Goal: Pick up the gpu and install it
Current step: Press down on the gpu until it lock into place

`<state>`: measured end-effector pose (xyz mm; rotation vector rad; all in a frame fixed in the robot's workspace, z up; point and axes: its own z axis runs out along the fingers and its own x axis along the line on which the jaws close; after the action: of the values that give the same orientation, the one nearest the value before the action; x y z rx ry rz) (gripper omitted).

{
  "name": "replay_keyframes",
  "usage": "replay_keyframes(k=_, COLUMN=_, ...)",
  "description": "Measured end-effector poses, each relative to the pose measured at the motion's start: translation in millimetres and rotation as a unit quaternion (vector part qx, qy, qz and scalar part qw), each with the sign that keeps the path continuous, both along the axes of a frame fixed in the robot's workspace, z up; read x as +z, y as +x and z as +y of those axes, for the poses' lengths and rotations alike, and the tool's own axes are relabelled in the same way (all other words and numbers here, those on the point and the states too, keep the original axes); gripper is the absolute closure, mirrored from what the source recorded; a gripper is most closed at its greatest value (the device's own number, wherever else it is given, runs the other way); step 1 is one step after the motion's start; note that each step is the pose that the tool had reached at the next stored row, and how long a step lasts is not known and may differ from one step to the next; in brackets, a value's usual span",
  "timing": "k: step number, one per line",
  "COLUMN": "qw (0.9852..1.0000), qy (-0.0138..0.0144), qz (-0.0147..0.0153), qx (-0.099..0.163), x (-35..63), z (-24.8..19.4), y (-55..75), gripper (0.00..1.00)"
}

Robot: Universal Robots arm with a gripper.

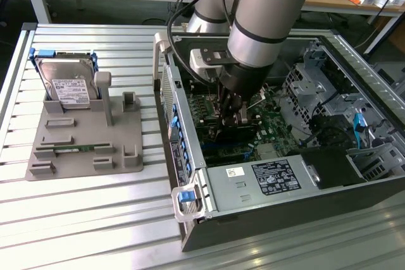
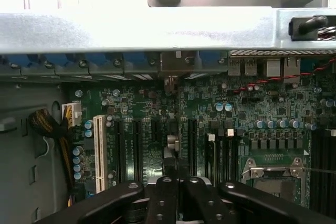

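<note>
My arm (image 1: 266, 11) is built of thick grey cylindrical segments with a light blue ring cap at the joint. Black cables run along the far segment. A pale grey box housing sits at my wrist (image 1: 209, 60). My gripper (image 2: 177, 192) is black, its linkage bars studded with round pivot screws.

Open computer case (image 1: 190, 175): access from above. Gripper (image 1: 231, 120), jaws closed on the gpu (image 1: 235, 132), stood low over the motherboard (image 2: 262, 103), hemmed by expansion slots (image 2: 136, 145), white slot (image 2: 99, 153), cable bundle (image 2: 50, 127) and drive cage (image 1: 304, 71). Beside the case, holder tray (image 1: 82, 150) with hard drive (image 1: 66, 83) stood well apart.
</note>
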<state>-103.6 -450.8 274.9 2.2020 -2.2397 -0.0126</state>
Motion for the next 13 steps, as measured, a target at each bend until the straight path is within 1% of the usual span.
replay_keyframes(k=2, qw=1.0, qy=0.0001, qz=0.0, qx=0.0, x=-0.6, z=-0.4, y=0.0, gripper=0.87)
replay_keyframes(k=4, qw=1.0, qy=0.0, qz=-0.0001, qx=0.0, x=-0.9, z=-2.6, y=0.0, gripper=0.87)
replay_keyframes(k=5, qw=1.0, qy=0.0001, qz=-0.0001, qx=0.0, x=-0.5, z=-2.9, y=0.0, gripper=0.87)
replay_keyframes(k=6, qw=1.0, qy=0.0007, qz=-0.0006, qx=0.0, x=1.4, z=-2.9, y=0.1, gripper=0.87)
replay_keyframes(k=8, qw=1.0, qy=-0.0005, qz=-0.0002, qx=0.0, x=13.7, z=-2.3, y=0.1, gripper=0.87)
replay_keyframes(k=9, qw=1.0, qy=-0.0014, qz=-0.0002, qx=0.0, x=13.9, z=-1.2, y=0.2, gripper=0.87)
replay_keyframes(k=10, qw=1.0, qy=-0.0027, qz=0.001, qx=0.0, x=13.7, z=1.0, y=1.6, gripper=0.87)
replay_keyframes(k=11, qw=1.0, qy=-0.0037, qz=0.0038, qx=0.0, x=12.1, z=2.9, y=3.0, gripper=0.87)
replay_keyframes(k=12, qw=1.0, qy=-0.0049, qz=0.0068, qx=0.0, x=9.7, z=3.8, y=4.3, gripper=0.87)
replay_keyframes(k=13, qw=0.9999, qy=-0.0061, qz=0.0088, qx=0.0, x=8.0, z=3.9, y=4.9, gripper=0.87)
